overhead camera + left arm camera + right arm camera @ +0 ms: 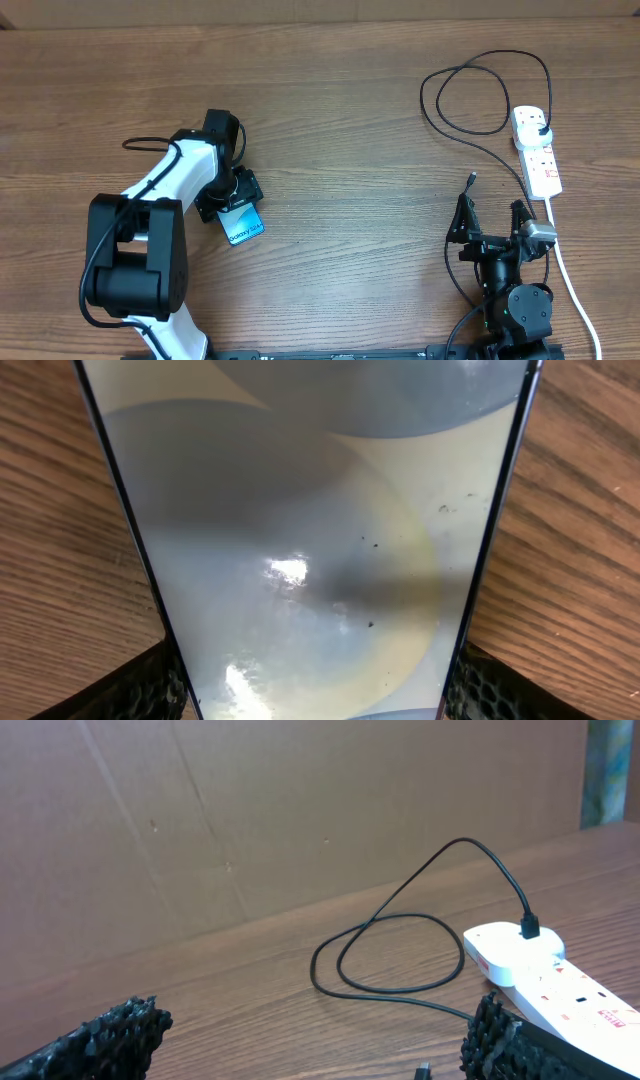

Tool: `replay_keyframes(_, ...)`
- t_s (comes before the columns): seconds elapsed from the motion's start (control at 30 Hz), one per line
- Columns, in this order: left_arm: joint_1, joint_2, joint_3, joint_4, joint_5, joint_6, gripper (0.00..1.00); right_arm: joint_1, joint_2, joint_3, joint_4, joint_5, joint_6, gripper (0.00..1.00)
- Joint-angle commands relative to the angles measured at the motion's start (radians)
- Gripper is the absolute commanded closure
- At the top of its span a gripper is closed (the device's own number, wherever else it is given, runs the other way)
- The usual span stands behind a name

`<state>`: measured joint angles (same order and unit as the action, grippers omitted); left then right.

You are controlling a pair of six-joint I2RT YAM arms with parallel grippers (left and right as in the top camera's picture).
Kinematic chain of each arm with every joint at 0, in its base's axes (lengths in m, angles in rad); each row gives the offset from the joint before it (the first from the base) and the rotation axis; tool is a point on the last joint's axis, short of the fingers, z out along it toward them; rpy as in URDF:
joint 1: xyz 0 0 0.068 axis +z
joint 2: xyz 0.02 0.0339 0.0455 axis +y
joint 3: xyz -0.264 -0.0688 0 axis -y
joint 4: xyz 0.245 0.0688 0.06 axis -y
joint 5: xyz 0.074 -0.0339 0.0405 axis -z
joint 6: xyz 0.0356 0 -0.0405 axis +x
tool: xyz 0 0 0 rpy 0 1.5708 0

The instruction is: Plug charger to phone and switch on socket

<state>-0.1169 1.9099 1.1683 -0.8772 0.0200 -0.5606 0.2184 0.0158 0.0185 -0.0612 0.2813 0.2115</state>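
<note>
The phone [243, 225] with its blue screen lies on the table left of centre. My left gripper [229, 198] is shut on its upper end; in the left wrist view the phone [300, 540] fills the frame between the two fingers. The white socket strip [537, 150] lies at the far right with the white charger plugged in it. The black cable [480, 130] loops on the table and ends in a small connector tip [470, 181]. My right gripper [492, 213] is open and empty, just below that tip; the tip [425, 1071] shows between its fingers.
The strip's thick white lead [570, 275] runs down the right side past my right arm. A brown cardboard wall [250, 820] stands behind the table in the right wrist view. The wooden table [350, 120] spans the whole scene.
</note>
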Motion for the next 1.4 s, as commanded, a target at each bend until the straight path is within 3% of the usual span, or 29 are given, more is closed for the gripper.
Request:
replay_keyframes(0.0, 0.007, 0.082, 0.013, -0.009, 0.018, 0.068, 0.23, 0.008, -0.002, -0.01, 0.005, 0.014, -0.003, 0.0)
replay_keyframes(0.3, 0.007, 0.082, 0.151, -0.076, 0.137, 0.124, 0.18, 0.008, -0.002, -0.01, 0.011, -0.003, -0.002, 0.0)
replay_keyframes(0.6, 0.03, 0.082, 0.159, -0.05, 0.321, 0.146, 0.16, 0.008, -0.002, -0.005, 0.02, -0.365, 0.006, 0.0)
replay_keyframes(0.73, 0.036, 0.082, 0.159, -0.048, 0.322, 0.151, 0.16, 0.008, 0.017, 0.068, 0.003, -0.399, 0.092, 0.0)
replay_keyframes(0.93, 0.036, 0.082, 0.159, -0.033, 0.357, 0.15, 0.16, 0.007, 0.184, 0.394, -0.196, -0.395, 0.068, 0.0)
replay_keyframes(1.27, 0.036, 0.082, 0.159, -0.013, 0.429, 0.166, 0.15, 0.008, 0.793, 1.139, -0.9, -0.468, 0.039, 0.0)
replay_keyframes(1.37, 0.036, 0.082, 0.159, -0.012, 0.457, 0.19, 0.14, 0.008, 0.928, 1.244, -0.956, -0.599, 0.039, 0.0)
